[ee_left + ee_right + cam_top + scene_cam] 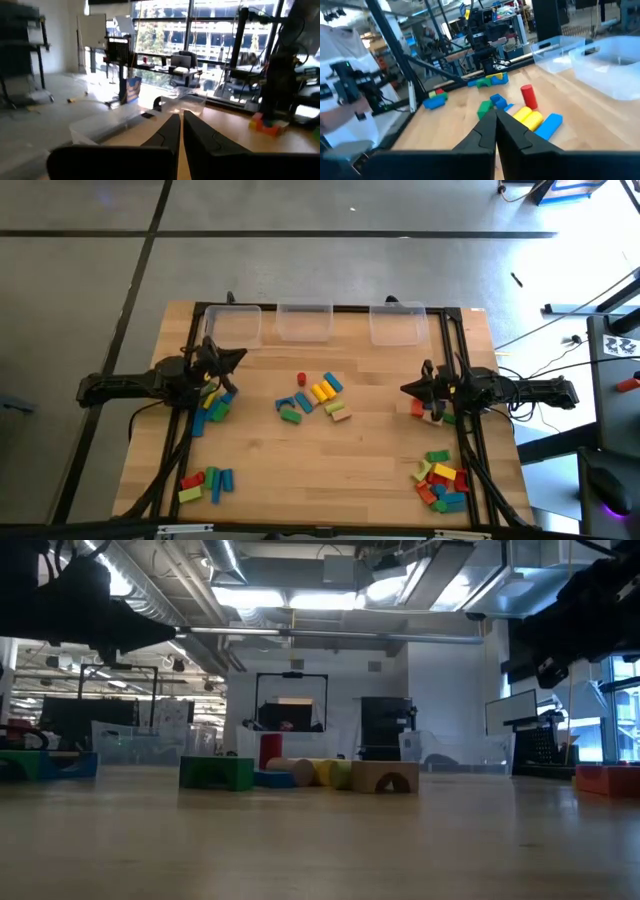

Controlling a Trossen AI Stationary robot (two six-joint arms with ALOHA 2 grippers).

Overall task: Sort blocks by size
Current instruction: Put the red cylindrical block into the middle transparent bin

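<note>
Mid-counter, the blocks (312, 397) are lying light and rigid; you're hovering both tools, left (222, 358) and right (408, 389), pinched together empty—grip flat sides.

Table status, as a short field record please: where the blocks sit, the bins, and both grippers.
centre pile: mixed blocks, red cylinder standing upright
left side: blocks beside left gripper; another cluster at near left corner
right side: blocks by right gripper; cluster at near right corner
bins: three clear bins along far edge, no blocks visible inside
left gripper: shut, holding nothing
right gripper: shut, holding nothing
</note>
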